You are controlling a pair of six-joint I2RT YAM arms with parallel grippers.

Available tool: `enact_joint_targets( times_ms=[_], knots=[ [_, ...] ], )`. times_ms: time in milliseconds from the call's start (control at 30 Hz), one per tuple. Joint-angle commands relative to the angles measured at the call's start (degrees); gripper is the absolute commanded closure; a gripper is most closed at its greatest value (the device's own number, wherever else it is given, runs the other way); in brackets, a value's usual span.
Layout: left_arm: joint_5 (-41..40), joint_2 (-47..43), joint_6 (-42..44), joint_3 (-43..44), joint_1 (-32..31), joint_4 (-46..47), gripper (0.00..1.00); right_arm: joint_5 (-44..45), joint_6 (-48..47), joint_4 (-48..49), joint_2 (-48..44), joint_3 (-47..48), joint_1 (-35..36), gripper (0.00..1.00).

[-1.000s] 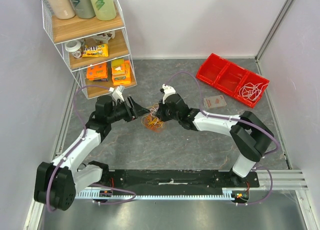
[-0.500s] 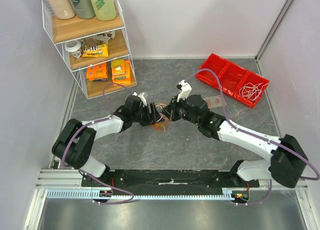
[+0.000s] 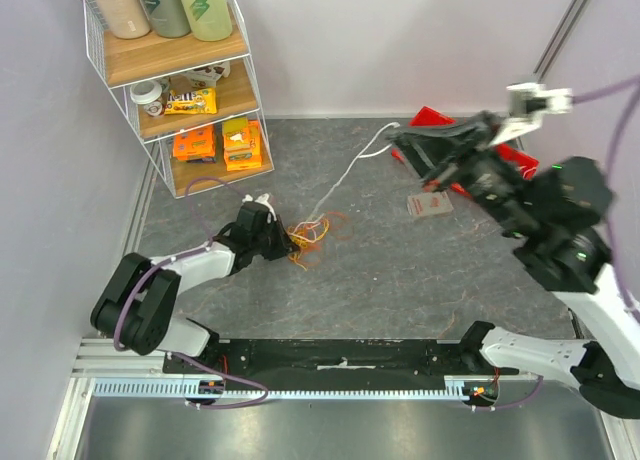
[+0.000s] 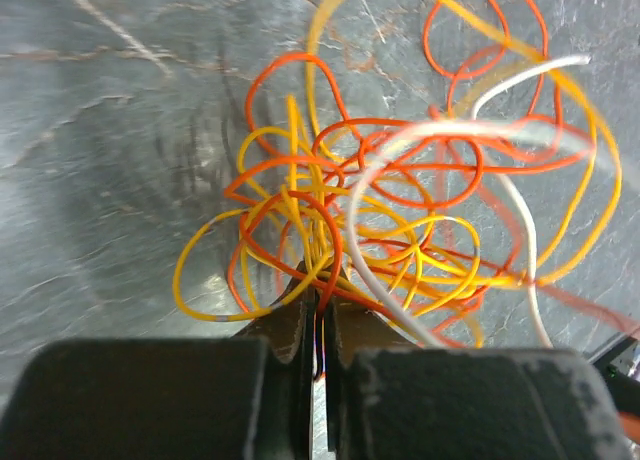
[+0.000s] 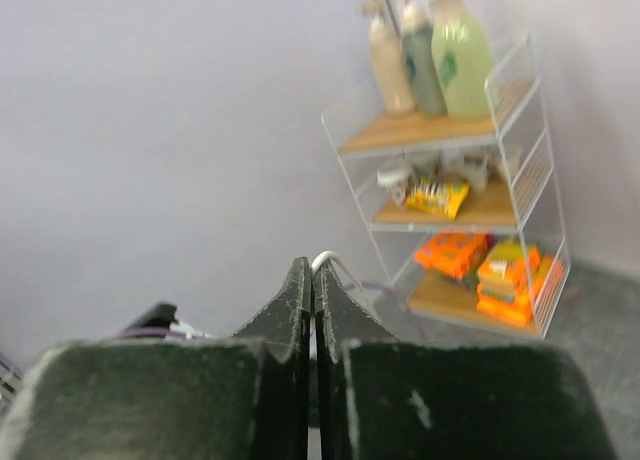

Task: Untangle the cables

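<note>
**White strand slack, tangle pinned at centre-left**

Centre-left of the top view: the left gripper (image 3: 286, 243) is seen low on the table (image 3: 400, 280), jaws together and clamped on orange and yellow loops at the edge of the cables (image 3: 312, 232). The tangle is lying just right of it. A white strand (image 3: 348, 172) runs up and right from the heap to the right gripper (image 3: 397, 138), held high at upper right, jaws pinched on the strand's end.

Risk, as judged: if loops are caught around the white strand, the knot could be tightened by a harder pull. The thin wire could also be lost from either pinch.
</note>
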Motion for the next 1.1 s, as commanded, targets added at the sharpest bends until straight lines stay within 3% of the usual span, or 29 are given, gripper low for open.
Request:
enact_joint_targets(
  times_ms=[0,167,333,600,833,1067],
  knots=[
    [-2.9,-5.2,1.1,-3.0,3.2,0.2,0.98,6.3,-6.5,-6.6,-2.4,8.8,0.3,1.00],
    [-1.0,-8.2,-1.4,-4.8,8.2,-1.9,0.98,16.4,-11.7,-9.9,-7.0,9.1,0.2,1.00],
    [-0.2,-11.4,-5.5,-5.9,12.0,-3.8,0.98,30.3,-16.7,-9.9,-18.3,2.3,0.2,1.00],
    [-12.1,-19.1,-5.9,-4.2,15.3,-15.1,0.99,42.6,-21.5,-21.1,-25.1,3.1,0.2,1.00],
    [-18.6,-27.4,-7.5,-4.4,18.2,-20.3,0.98,41.1,-22.4,-30.9,-24.0,8.7,0.2,1.00],
    [-20.9,-29.7,-6.5,-2.6,19.1,-23.7,0.98,38.9,-21.9,-30.8,-23.1,7.3,0.2,1.00]
  ],
)
